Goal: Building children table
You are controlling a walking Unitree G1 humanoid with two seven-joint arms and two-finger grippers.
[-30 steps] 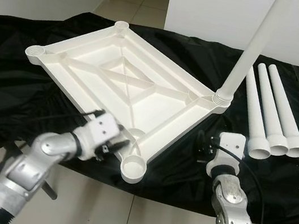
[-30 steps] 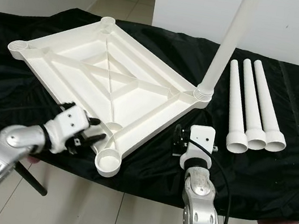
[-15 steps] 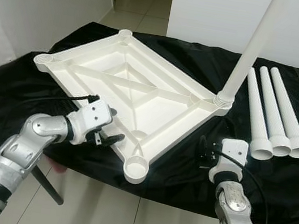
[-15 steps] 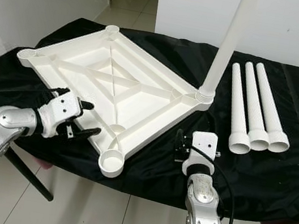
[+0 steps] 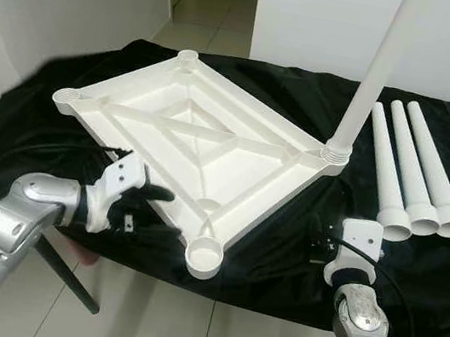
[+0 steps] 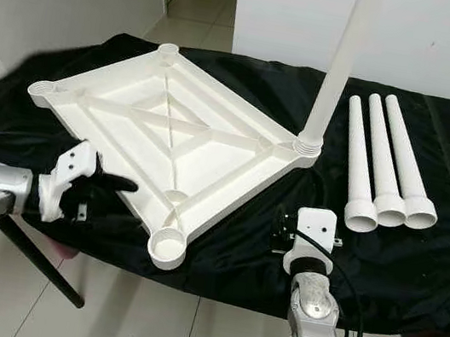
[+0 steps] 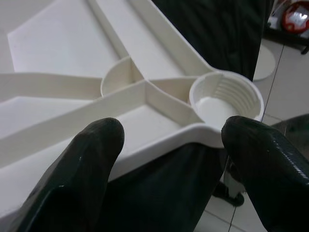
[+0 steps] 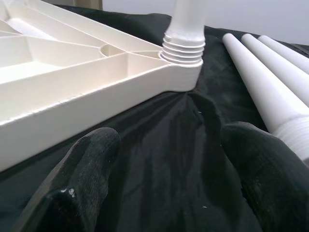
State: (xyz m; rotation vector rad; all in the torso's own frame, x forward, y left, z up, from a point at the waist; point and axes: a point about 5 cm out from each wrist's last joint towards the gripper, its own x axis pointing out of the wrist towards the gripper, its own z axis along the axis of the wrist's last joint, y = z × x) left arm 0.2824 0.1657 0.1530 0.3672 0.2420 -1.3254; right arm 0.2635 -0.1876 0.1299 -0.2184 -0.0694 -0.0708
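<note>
The right gripper is held spread and empty over the black cloth; the three loose legs lie just beyond it toward the robot's right, long axes running away. The left gripper, spread, faces the tabletop's near socket. Since a second ago the left arm is seen drawn up and slightly back from the tabletop.

A worktop draped in black cloth carries everything; the cloth hangs wrinkled over its near and left edges. Lying upside down on it, across the left and middle, is a white ribbed tabletop, set diamond-wise, one round socket reaching the near edge. A white leg stands upright in the tabletop's right corner socket. Toward the right edge, three loose white legs lie side by side, touching, their wide ends toward the near edge.
</note>
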